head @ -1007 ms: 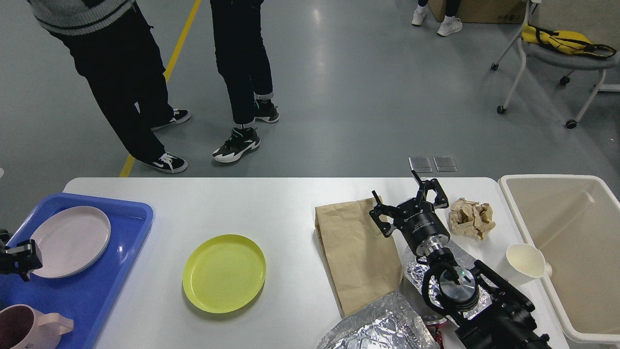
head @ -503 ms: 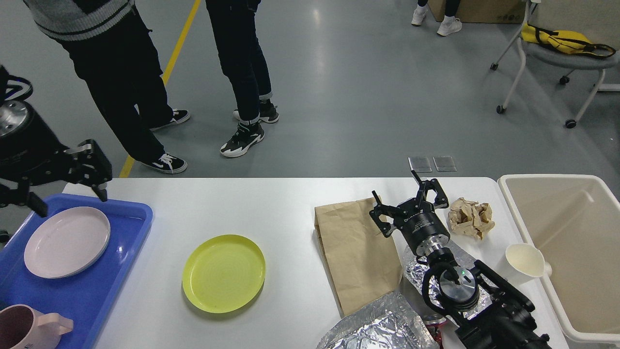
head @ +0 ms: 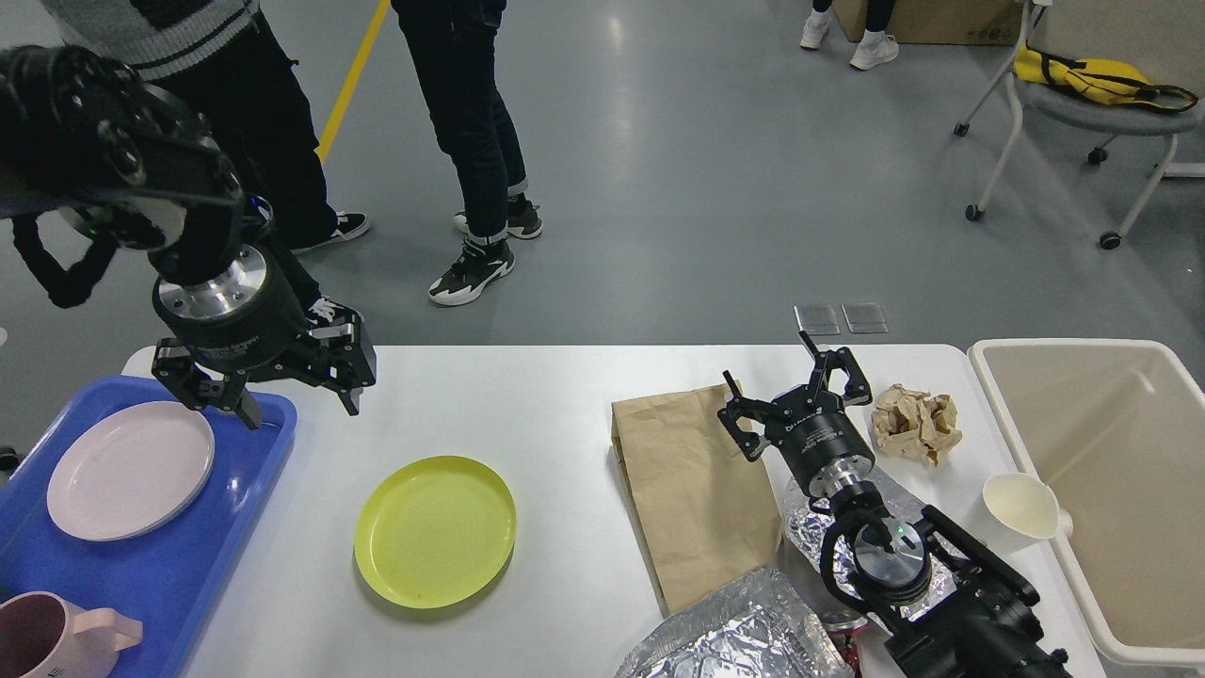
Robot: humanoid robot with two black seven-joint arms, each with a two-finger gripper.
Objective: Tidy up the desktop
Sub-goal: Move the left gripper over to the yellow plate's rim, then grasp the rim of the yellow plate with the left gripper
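White table [head: 565, 395] with rounded corners across the near half of the view, grey glossy floor beyond, a yellow line on it at far left. Two people's legs [head: 471, 141] on the floor past the table's far edge, a wheeled chair [head: 1083, 104] with a yellow bag at far right. Left pincer [head: 297, 400] hanging fingers-down over the table's far left part, above the right edge of the blue tray [head: 188, 565], jaws spread wide and empty. Right pincer [head: 795, 381] pointing away toward the far edge, low over the far end of the brown paper bag [head: 692, 490], fingers splayed wide, holding nothing. On the tray, a pale pink plate [head: 127, 471] and, at the near left corner, a pink mug [head: 47, 640]. Yellow plate [head: 435, 529] alone on the table, right of the tray and near of the left pincer. Crumpled brown paper [head: 915, 422] just right of the right pincer. Crinkled foil [head: 734, 636] at the near edge and under the right arm. Small cream paper cup [head: 1024, 506] upright beside the beige bin [head: 1111, 584] at the table's right end
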